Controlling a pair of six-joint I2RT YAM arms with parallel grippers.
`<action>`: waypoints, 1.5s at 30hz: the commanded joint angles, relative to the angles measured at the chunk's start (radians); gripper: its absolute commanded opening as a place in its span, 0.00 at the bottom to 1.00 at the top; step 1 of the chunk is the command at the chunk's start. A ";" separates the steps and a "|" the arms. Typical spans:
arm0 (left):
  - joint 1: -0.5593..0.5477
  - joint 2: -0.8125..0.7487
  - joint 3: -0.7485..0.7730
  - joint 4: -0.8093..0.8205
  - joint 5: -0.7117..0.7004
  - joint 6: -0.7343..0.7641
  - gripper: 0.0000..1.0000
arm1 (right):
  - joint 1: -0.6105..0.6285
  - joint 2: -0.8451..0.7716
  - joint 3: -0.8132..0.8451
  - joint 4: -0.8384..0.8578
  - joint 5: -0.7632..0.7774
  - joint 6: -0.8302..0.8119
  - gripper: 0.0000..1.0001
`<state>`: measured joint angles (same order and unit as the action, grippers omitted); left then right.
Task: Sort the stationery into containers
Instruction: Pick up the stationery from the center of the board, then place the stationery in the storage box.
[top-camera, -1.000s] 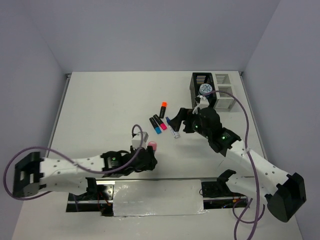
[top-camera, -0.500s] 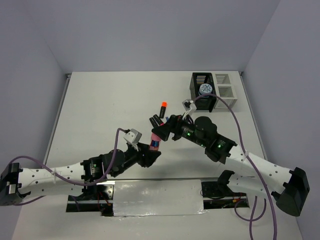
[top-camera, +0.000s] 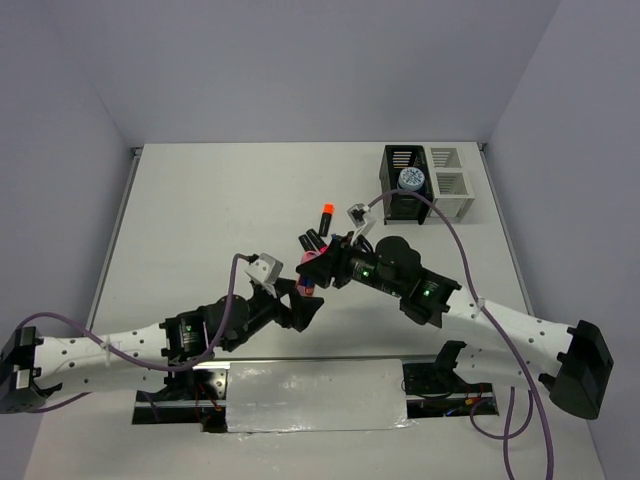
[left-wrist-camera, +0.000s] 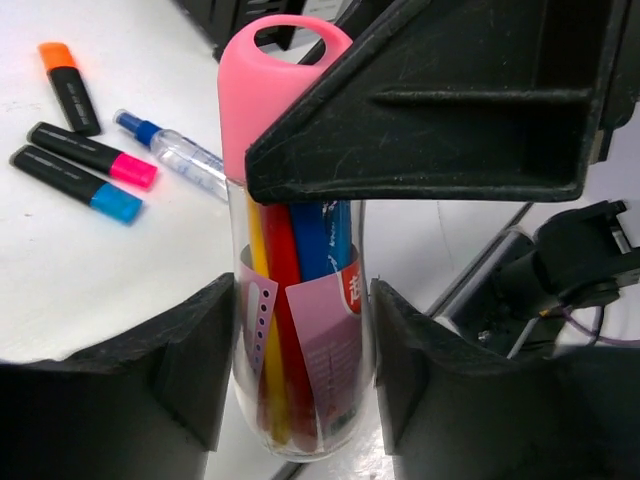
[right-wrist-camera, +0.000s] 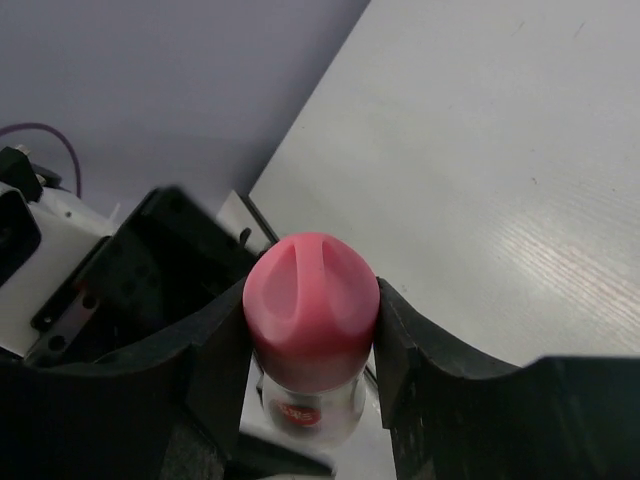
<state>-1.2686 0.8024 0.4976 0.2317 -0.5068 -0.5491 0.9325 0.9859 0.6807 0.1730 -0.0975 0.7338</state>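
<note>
Left gripper (left-wrist-camera: 300, 345) letting go of tube (left-wrist-camera: 295, 250) body, mid-air over table (top-camera: 200, 220) centre. Tube axis: bottom in left fingers, pink cap (right-wrist-camera: 310, 295) toward right gripper (right-wrist-camera: 312, 350), its fingers pressed on cap both sides, so right holds while left releases. Beyond, lying flat: markers (left-wrist-camera: 95, 155), pen (left-wrist-camera: 175, 150). Far right: black box (top-camera: 402, 195), roll (top-camera: 411, 178) at its top, white box (top-camera: 452, 182) adjoining. Right arm nearer boxes. Top view hides most of tube between grippers; second roll not visible.
</note>
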 joint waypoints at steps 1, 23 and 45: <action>0.011 -0.026 0.068 0.027 -0.071 0.003 0.99 | -0.006 0.033 0.061 0.011 0.016 -0.072 0.00; 0.022 -0.124 0.434 -0.899 -0.262 -0.138 0.99 | -0.725 0.750 0.827 0.088 0.535 -0.574 0.00; 0.021 -0.171 0.263 -0.729 -0.231 -0.161 0.99 | -0.830 0.916 0.836 0.145 0.332 -0.597 0.39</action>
<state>-1.2449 0.6170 0.7475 -0.5495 -0.7353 -0.7319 0.1020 1.8992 1.5120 0.2325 0.2455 0.1570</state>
